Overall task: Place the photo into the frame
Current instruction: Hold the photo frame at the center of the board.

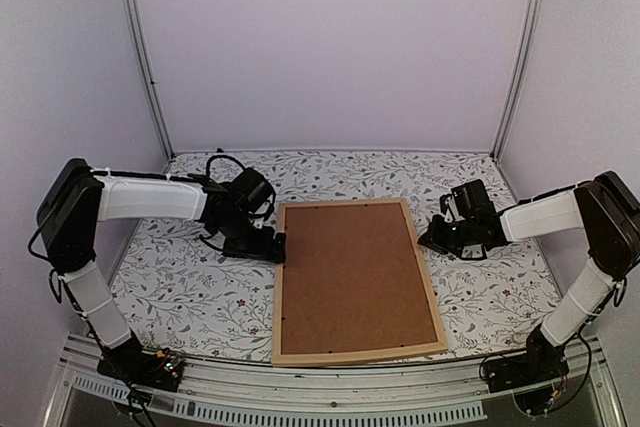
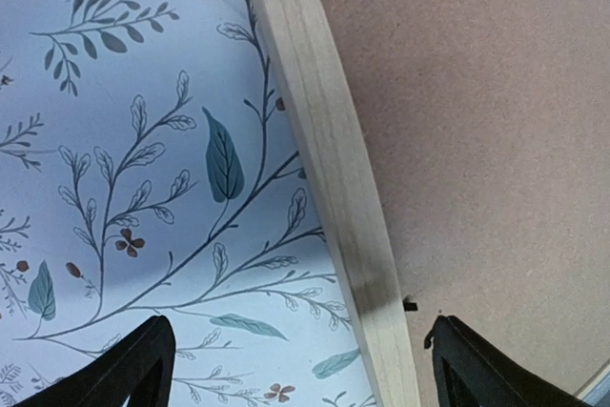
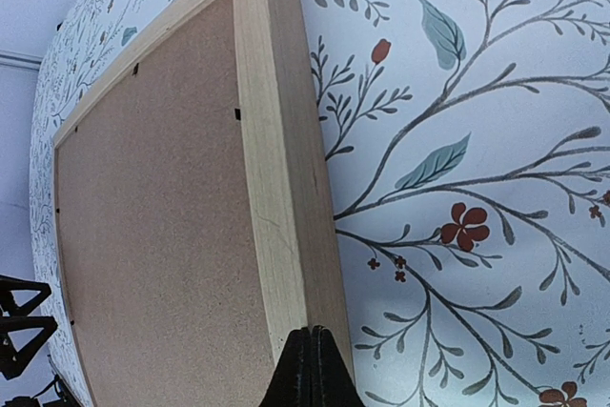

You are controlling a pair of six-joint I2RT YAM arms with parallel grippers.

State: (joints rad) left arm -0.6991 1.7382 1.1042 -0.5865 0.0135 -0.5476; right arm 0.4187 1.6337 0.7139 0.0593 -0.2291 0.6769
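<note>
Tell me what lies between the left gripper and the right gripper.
The frame, lying flat with its brown backing board facing up, spans the stretch between the left gripper and the right gripper. The top view shows it.

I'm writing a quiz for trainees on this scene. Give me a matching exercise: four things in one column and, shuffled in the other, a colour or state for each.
Things:
1. frame
2. backing board
3. left jaws
4. right jaws

Colour or state:
A. open
B. shut
C. brown
D. light wood

Pairs: 1-D, 2-C, 3-A, 4-B
</note>
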